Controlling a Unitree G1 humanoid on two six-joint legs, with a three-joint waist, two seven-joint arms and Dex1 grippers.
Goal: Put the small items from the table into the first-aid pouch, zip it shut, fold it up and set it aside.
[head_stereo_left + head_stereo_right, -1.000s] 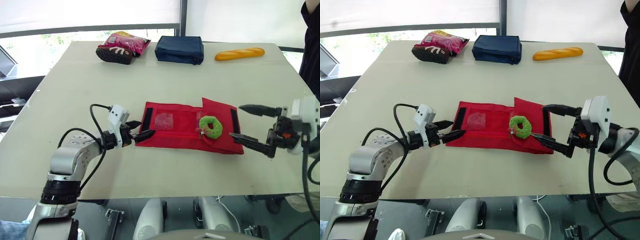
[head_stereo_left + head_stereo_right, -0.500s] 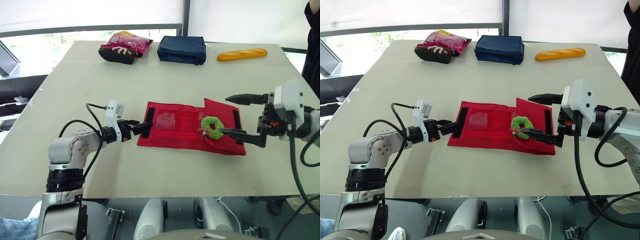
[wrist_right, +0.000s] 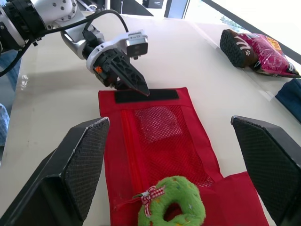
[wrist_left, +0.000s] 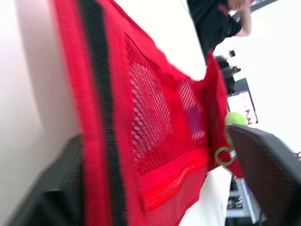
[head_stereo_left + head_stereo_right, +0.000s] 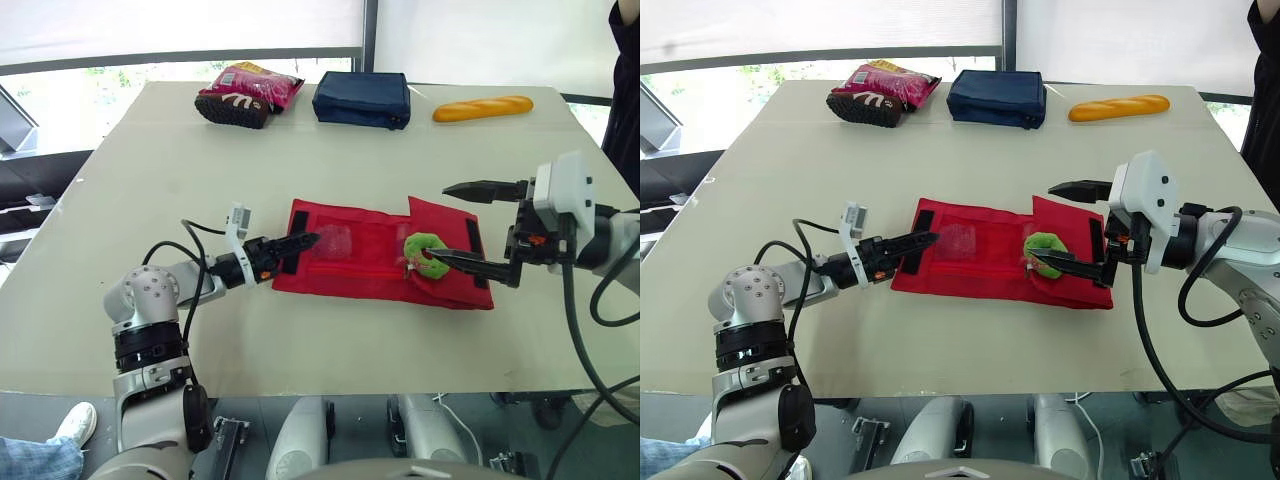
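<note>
A: The red pouch (image 5: 360,278) lies flat mid-table (image 5: 150,150), with the green ring toy (image 5: 420,243) on its right half. Our right gripper (image 5: 435,221) is spread wide well above the toy and holds nothing.

B: Left gripper (image 5: 305,240)?

A: At the pouch's left end. The wrist view has its fingers apart, with the black strip (image 3: 146,95) running between them. Not clamped.

B: So we're on the toy pick. We should pinch across the ring's body, not the bow (image 3: 149,195), and lift clear. The left should pin that edge so the fabric doesn't drag.

A: Agreed. The toy looks soft, so we close fully.

B: Unknowns?

A: We can't tell if the zip (image 3: 130,155) is open. Something pale sits in the mesh pocket (image 3: 162,127), but we can't identify it. At the far edge are a snack bag (image 5: 255,85), a blue case (image 5: 360,98) and a bread roll (image 5: 480,107). A person (image 5: 625,90) is cut off at the far right.
</note>
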